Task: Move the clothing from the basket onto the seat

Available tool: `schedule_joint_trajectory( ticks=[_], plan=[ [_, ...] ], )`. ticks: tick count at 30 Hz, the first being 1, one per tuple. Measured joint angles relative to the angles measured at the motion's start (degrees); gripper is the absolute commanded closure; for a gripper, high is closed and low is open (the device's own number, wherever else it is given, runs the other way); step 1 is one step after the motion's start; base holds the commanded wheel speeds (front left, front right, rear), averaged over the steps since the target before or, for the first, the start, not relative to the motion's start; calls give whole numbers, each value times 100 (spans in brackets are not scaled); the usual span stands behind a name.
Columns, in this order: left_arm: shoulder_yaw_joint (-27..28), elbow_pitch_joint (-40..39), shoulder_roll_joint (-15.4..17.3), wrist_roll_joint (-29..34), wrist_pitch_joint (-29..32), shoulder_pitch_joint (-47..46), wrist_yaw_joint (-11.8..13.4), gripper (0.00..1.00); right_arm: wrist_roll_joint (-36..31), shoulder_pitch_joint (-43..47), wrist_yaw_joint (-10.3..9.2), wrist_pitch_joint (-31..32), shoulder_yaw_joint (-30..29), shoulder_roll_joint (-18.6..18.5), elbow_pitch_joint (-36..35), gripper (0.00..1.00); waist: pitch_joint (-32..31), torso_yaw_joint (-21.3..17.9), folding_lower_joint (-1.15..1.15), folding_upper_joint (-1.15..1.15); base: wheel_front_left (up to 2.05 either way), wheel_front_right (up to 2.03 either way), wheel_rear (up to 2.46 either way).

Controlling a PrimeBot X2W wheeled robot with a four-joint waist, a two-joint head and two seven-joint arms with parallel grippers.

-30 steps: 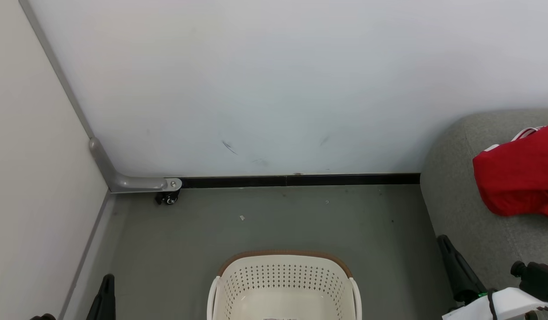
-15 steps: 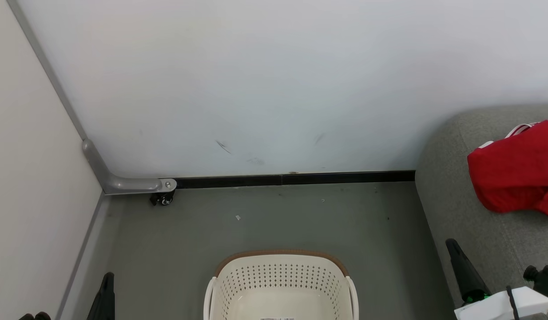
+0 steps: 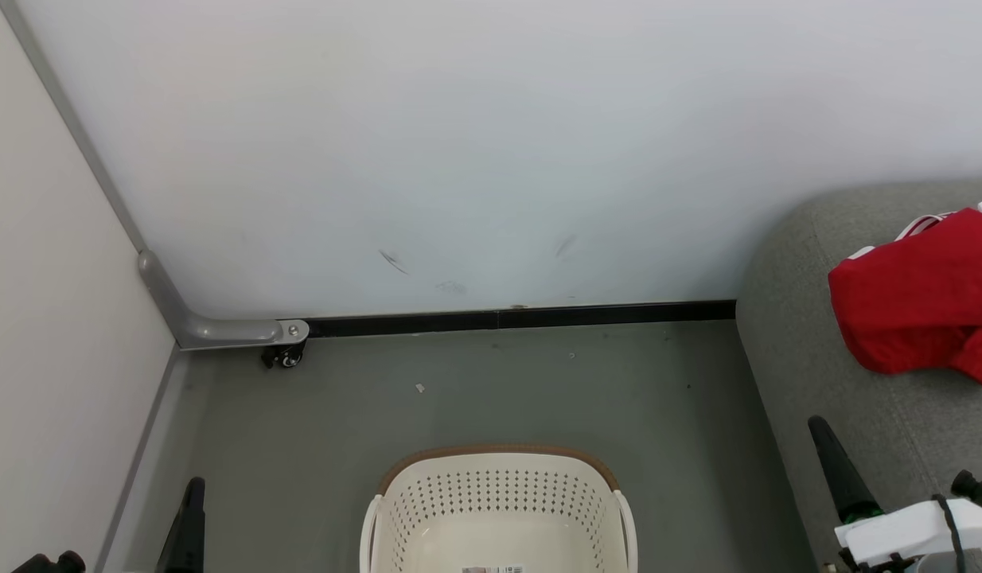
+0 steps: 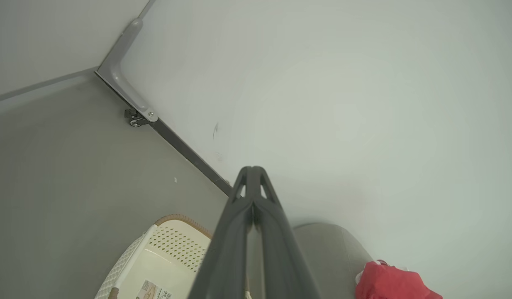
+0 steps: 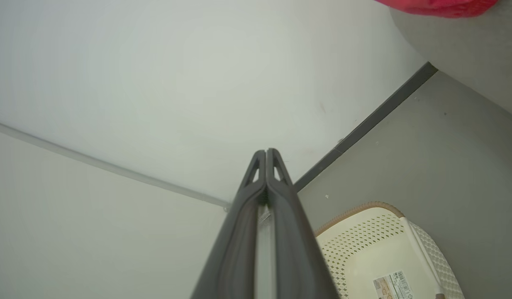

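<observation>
Clothing [image 3: 917,310] in red with white trim lies heaped on the grey seat [image 3: 809,342], to the right of the basket [image 3: 499,485] and clear of its rim. The cream basket stands on the floor [image 3: 459,398], a paper label [image 3: 491,569] on its bottom. The left gripper [image 4: 252,171] and right gripper [image 5: 266,153] flank the basket, fingers pressed together, holding nothing.

Basket [image 5: 364,236] label [image 5: 392,285]: print illegible

Pale wall [image 3: 491,143] with faint dark scuffs [image 3: 391,260]; black skirting strip [image 3: 523,318] along its foot; dull grey floor [image 3: 499,390]; grey metal bracket [image 3: 220,329] with a small wheel [image 3: 284,360] in the left corner.
</observation>
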Motion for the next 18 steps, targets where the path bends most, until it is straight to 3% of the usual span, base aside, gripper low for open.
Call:
schedule_joint_trajectory(
  ticks=[9, 18],
  plan=[
    [60, 153, -45, -598, 176, -176, -52, 100, 770, -140, 1, 154, -78, 19, 148, 100, 70, -51, -29, 0, 0, 0, 0],
    [116, 312, -123, -1202, 336, -324, -151, 100, 1530, -277, 1, 321, -167, 62, 283, 100, 120, -102, -35, 0, 0, 0, 0]
  ],
)
